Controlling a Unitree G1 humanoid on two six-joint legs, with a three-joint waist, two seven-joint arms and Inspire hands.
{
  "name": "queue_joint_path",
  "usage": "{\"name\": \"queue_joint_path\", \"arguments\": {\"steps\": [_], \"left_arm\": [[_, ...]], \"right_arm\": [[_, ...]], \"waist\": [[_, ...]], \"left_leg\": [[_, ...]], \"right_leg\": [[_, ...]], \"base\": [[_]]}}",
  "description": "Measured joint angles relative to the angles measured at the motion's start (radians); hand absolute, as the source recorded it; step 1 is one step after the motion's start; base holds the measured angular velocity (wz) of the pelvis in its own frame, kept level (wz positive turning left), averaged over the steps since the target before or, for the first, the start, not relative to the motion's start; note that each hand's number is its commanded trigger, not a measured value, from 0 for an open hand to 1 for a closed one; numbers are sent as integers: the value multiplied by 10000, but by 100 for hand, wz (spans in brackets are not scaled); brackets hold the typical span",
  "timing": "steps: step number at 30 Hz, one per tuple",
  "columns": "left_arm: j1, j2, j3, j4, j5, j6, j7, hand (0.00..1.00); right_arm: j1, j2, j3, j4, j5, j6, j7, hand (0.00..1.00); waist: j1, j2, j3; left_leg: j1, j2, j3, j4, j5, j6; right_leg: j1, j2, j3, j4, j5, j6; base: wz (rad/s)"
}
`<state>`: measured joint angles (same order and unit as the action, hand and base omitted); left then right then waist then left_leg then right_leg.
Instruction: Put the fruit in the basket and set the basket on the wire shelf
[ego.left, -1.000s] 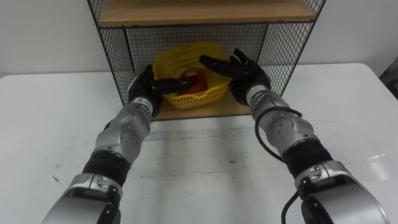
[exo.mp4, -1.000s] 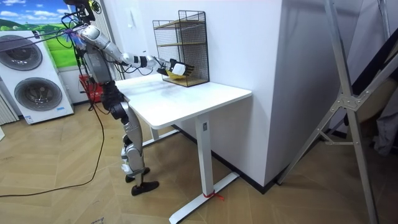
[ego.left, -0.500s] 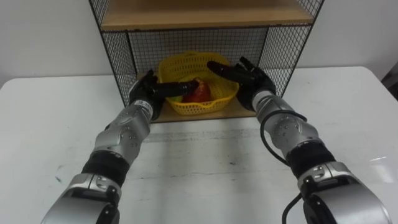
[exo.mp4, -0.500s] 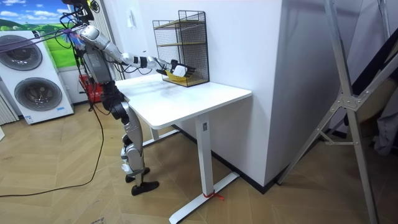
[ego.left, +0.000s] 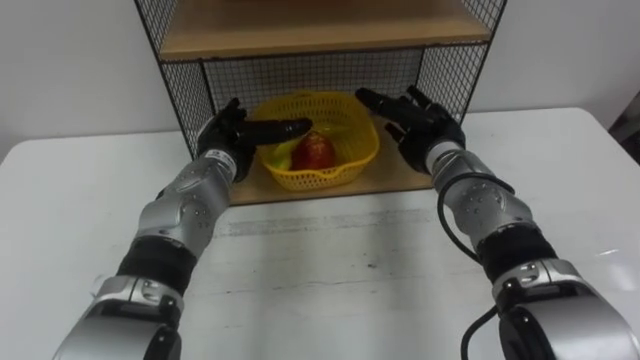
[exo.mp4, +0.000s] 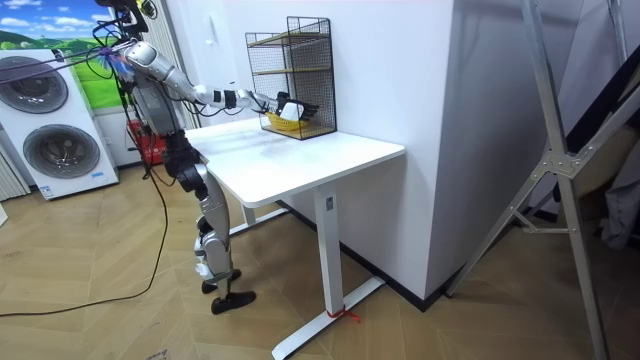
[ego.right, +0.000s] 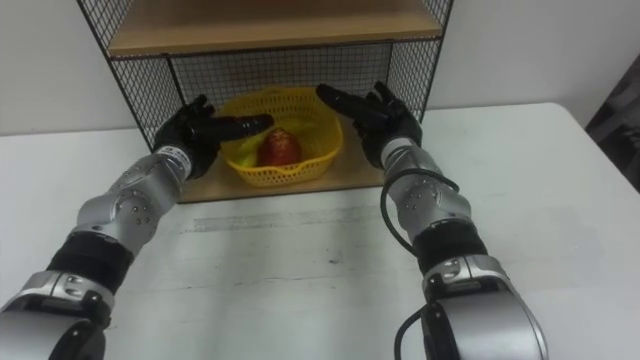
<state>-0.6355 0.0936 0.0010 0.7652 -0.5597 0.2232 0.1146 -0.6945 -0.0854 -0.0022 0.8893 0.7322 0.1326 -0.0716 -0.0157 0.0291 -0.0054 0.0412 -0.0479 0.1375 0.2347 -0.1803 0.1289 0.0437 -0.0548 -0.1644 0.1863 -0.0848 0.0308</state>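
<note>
The yellow basket (ego.left: 345, 160) stands on the lower wooden board (ego.left: 400, 176) of the wire shelf (ego.left: 186, 92), with a red fruit (ego.left: 313, 152) inside it. My left hand (ego.left: 228, 136) is open at the basket's left side, its straight fingers (ego.left: 285, 127) reaching over the rim. My right hand (ego.left: 428, 128) is open too, just right of the basket and apart from it. In the room view I stand at the table's left end with both arms stretched out to the shelf (exo.mp4: 300, 60).
The shelf stands at the back of the white table (ego.left: 330, 280), against the wall. An upper wooden board (ego.left: 310, 30) lies closely above the basket. Mesh walls close the shelf's sides and back. Washing machines (exo.mp4: 55, 130) stand behind me.
The basket has come down flat onto the lower board. My right hand has come off its rim and moved right. The left hand has risen a little.
</note>
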Motion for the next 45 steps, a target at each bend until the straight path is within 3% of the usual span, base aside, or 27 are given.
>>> {"name": "queue_joint_path", "arguments": {"steps": [10,26,29,32,34,37,40,45], "left_arm": [[0,206,278,-775,25,14,-19,0],[3,224,367,-835,46,-39,-17,0],[182,197,363,-1587,42,-74,0,0],[681,186,346,-2651,68,-331,2,0],[1601,85,310,-3762,126,-404,52,0],[2473,-18,167,-4566,132,-398,184,0],[3706,-76,-87,-6148,530,-334,391,0],[4216,-99,-162,-7157,862,-335,468,0]], "right_arm": [[1,-33,8,-100,-534,-3,327,0],[22,-110,14,-844,-979,-35,581,0],[172,-143,17,-1325,-976,-110,571,0],[726,-146,33,-2370,-1090,-112,532,0],[1624,-149,197,-3817,-1370,-116,486,0],[2479,-147,303,-4881,-1389,-114,380,0],[3681,-152,297,-6203,-1896,-98,255,0],[4391,-160,304,-7180,-2340,-99,235,0]], "waist": [[-10,-11,-4],[-30,-142,-9],[-18,-244,-5],[-14,-307,-4],[-16,-313,-3],[-25,-339,2],[-31,-493,14],[-31,-517,27]], "left_leg": [[19,-7,18,-149,75,-36],[50,-12,13,-307,143,-66],[48,-8,8,-327,147,-72],[59,-8,18,-336,150,-74],[75,-9,16,-340,151,-74],[91,-7,6,-396,150,-79],[41,8,-22,-418,147,-95],[46,7,-22,-443,150,-98]], "right_leg": [[-59,8,-7,19,-16,-25],[-93,43,-22,6,-18,-33],[-95,43,-44,-2,-18,-33],[-90,61,-20,-7,-15,-38],[-75,71,2,-5,-14,-39],[-62,90,92,3,-24,-55],[-96,121,133,-20,-32,-67],[-102,121,137,-23,-28,-72]], "base": [[0],[0],[0],[0],[0],[0],[0],[0]]}}
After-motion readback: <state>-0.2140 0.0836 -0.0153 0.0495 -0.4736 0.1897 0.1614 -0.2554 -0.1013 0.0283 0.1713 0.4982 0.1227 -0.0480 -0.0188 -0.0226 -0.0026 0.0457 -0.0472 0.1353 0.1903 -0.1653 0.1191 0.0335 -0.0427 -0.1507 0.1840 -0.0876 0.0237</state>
